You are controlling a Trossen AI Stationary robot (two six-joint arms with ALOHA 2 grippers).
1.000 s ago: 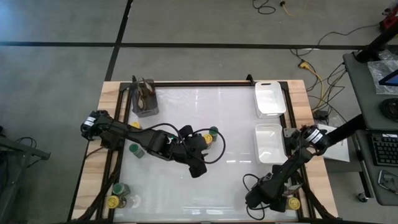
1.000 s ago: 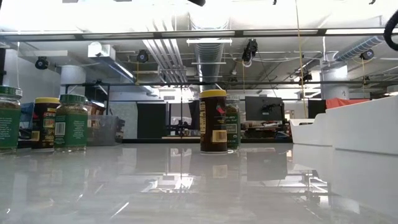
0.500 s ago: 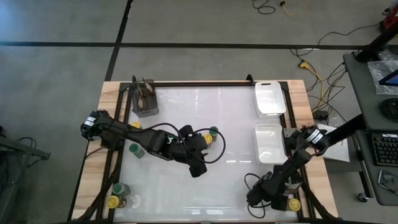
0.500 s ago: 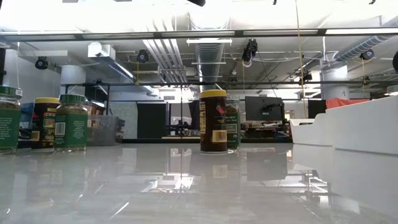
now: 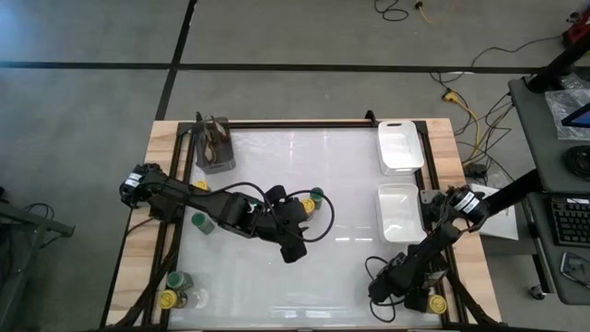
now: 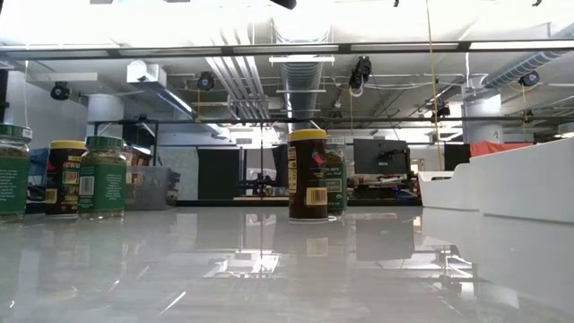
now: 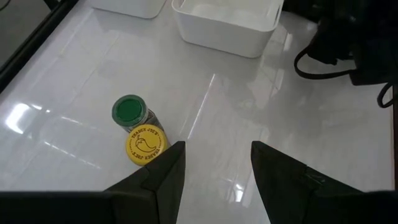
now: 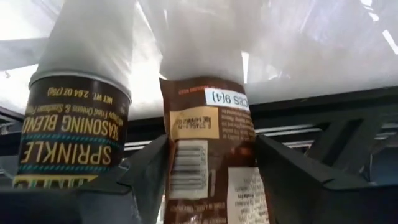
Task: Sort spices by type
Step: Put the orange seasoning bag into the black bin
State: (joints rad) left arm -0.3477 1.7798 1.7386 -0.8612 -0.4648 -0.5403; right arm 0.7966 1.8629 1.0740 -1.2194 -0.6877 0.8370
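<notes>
The spices are small jars with yellow or green lids. My right gripper [image 5: 415, 299] is low at the table's near right corner, closing around a brown packet [image 8: 208, 143]. A jar, labelled "Sprinkle seasoning blend" [image 8: 74, 124], stands close beside it. A yellow lid [image 5: 436, 302] shows by the gripper in the high view. My left gripper [image 7: 214, 168] hangs open above mid-table and touches nothing. A yellow-lidded jar [image 7: 145, 145] and a green-lidded jar [image 7: 129, 110] stand upright just beyond it. My right gripper is closing on two opposite sides of the brown packet with its two fingers [image 8: 146, 171]. The fingers slant down from the left. The packet stays upright; its foot shows in the wrist view.
Two white trays [image 5: 400, 146] [image 5: 400, 210] sit along the right edge. A grey cup of brown sticks [image 5: 215, 146] stands far left. More jars stand at the near left corner [image 5: 175, 288] and along the left side [image 5: 198, 221]. The wooden table frame [image 5: 470, 277] runs just beside the right gripper.
My right gripper has sunk a little and edged toward the jars at the table's near right corner. The left arm and all the jars have kept still.
</notes>
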